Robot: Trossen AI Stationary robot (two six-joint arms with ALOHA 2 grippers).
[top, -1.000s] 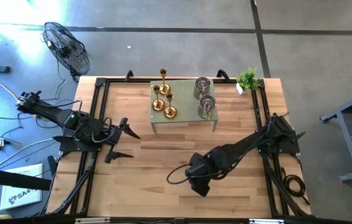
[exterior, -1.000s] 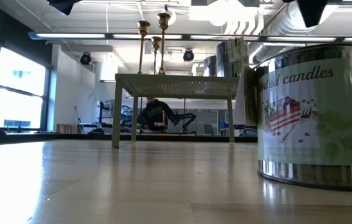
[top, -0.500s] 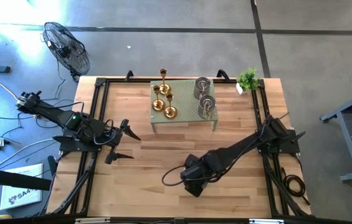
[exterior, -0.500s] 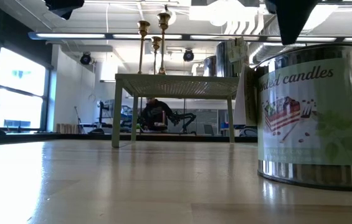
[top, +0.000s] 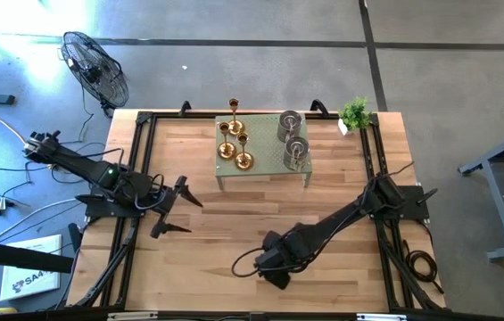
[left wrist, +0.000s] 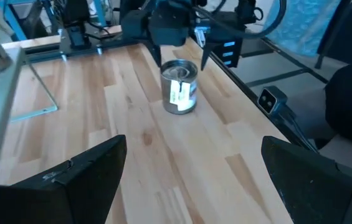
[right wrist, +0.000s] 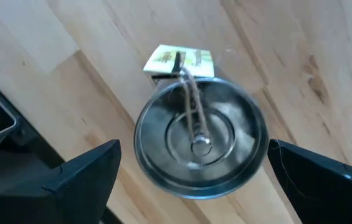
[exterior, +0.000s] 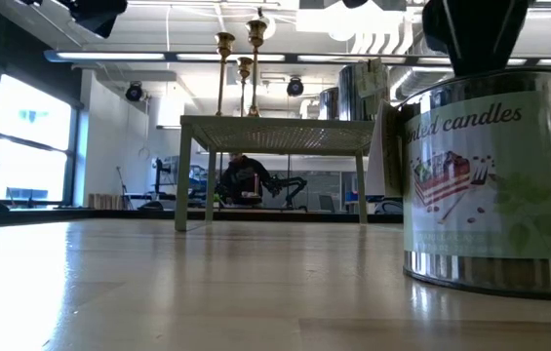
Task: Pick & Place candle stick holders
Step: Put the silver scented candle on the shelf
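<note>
I see the right gripper (top: 280, 278) positioned directly above a silvery candle tin (right wrist: 200, 135) at about 6 o'clock on the table (top: 341, 192), close to the near edge. Its fingers (right wrist: 85, 171) are spread wide on either side of the tin and do not touch it; the tin stands upright on the wood with a paper label (exterior: 485, 190) on its side.

I see the left gripper (top: 173, 203) at about 9 o'clock, near the left edge, fingers spread wide and holding nothing.

A small raised stand (top: 265, 169) sits at about 12 o'clock. On it stand three gold brass holders (top: 234, 143) grouped toward its left side and two silvery holders (top: 293, 138) toward its right side. A small green plant (top: 355, 113) stands at about 1 o'clock, near the far right corner.
</note>
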